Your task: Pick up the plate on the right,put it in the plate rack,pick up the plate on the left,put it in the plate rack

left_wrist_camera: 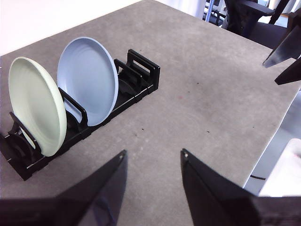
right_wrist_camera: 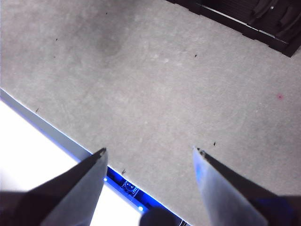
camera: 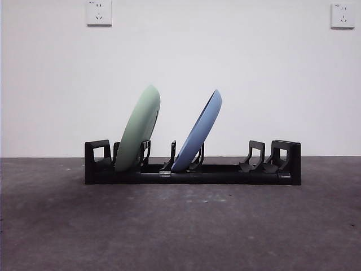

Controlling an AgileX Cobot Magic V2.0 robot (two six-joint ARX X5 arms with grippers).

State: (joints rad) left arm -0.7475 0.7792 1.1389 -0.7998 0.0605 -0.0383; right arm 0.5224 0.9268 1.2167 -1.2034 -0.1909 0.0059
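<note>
The black plate rack (camera: 225, 172) stands across the middle of the grey table. A pale green plate (camera: 138, 129) leans in its left slots, and a light blue plate (camera: 198, 132) leans in slots near the middle. The left wrist view shows the same rack (left_wrist_camera: 143, 75) with the green plate (left_wrist_camera: 35, 110) and blue plate (left_wrist_camera: 87, 80) standing in it. My left gripper (left_wrist_camera: 154, 158) hangs open over bare table, away from the rack. My right gripper (right_wrist_camera: 149, 151) is open above the table's edge, holding nothing.
The rack's right-hand slots (camera: 256, 158) hold nothing. In the left wrist view the other arm's jaws (left_wrist_camera: 287, 56) show at the upper right. The table edge (right_wrist_camera: 51, 132) runs below the right gripper. Two wall sockets (camera: 98, 12) sit on the white wall.
</note>
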